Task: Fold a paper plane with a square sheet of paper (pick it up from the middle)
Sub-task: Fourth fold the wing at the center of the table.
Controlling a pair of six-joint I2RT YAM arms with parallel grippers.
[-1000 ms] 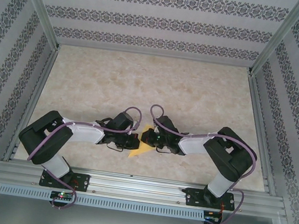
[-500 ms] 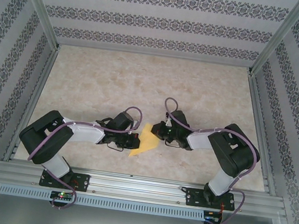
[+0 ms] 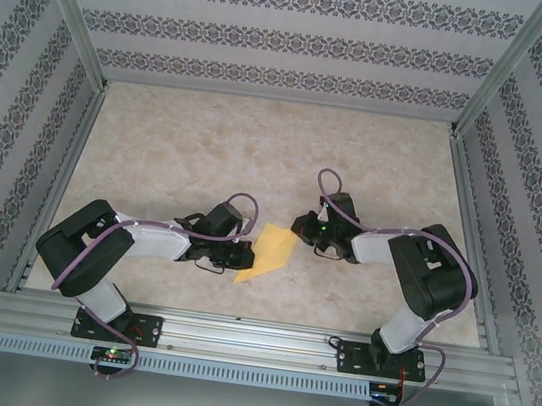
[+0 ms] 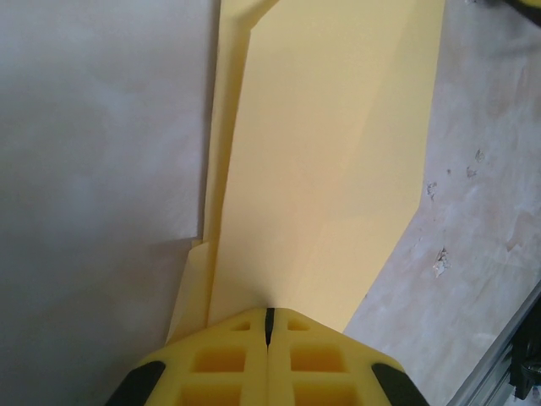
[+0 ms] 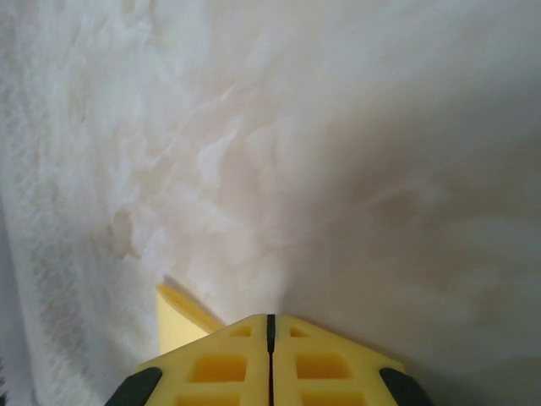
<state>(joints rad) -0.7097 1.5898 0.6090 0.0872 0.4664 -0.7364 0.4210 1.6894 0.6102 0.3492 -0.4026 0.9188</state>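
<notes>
Partly folded yellow sheet (image 4: 330, 169) lying flat on the marble-pattern table top (image 3: 207, 154), reaching straight ahead of the left gripper (image 4: 269, 311). We see that gripper's jaws pressed fully together with their tips at the sheet's near end. We cannot tell whether a layer is nipped between them or merely pinned to the table under them. Diagonal creases and an extra layer run along the sheet's left edge, ahead and to the left of these jaws.

The right gripper (image 5: 270, 320) also has its jaws closed and carries nothing. Bare table lies ahead of it, and a small yellow corner, which we take to be the sheet's, sits just left of its tips.

We judge the sheet to be very light, thin and limp where single, and somewhat stiffer along the doubled folds. It should slide easily on the smooth table and crumple or tear under a careless pinch. The soundest hold would be along the middle crease, where the layers stack. One pair of jaws should pin the sheet while the other works, because a grip at a loose single edge would only bend it
</notes>
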